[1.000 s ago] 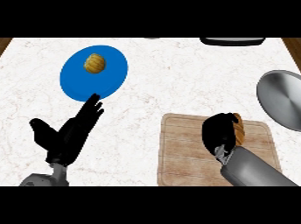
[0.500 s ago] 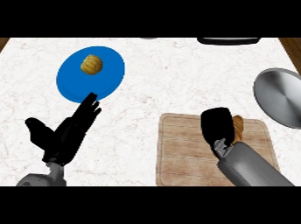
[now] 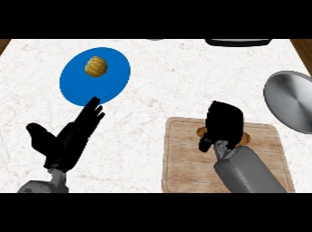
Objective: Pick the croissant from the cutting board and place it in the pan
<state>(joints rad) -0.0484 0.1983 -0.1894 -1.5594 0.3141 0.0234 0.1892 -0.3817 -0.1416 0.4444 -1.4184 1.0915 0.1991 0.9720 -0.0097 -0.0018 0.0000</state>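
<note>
Croissant (image 3: 247, 138) lies on the board (image 3: 185, 172); our right hand (image 3: 224, 122) curls round it, our left hand (image 3: 68, 140) rests open.

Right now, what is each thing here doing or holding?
right hand, curled over the croissant
croissant, on the cutting board, mostly hidden
pan, nothing in it
blue plate, holding a round bun
left hand, open, holding nothing

No legible text, label, number or sign in head view. Round blue plate (image 3: 78, 90), grey metal pan (image 3: 296, 106), rectangular wooden cutting board (image 3: 185, 172) and white marbled surface (image 3: 178, 77): all unmarked.
</note>
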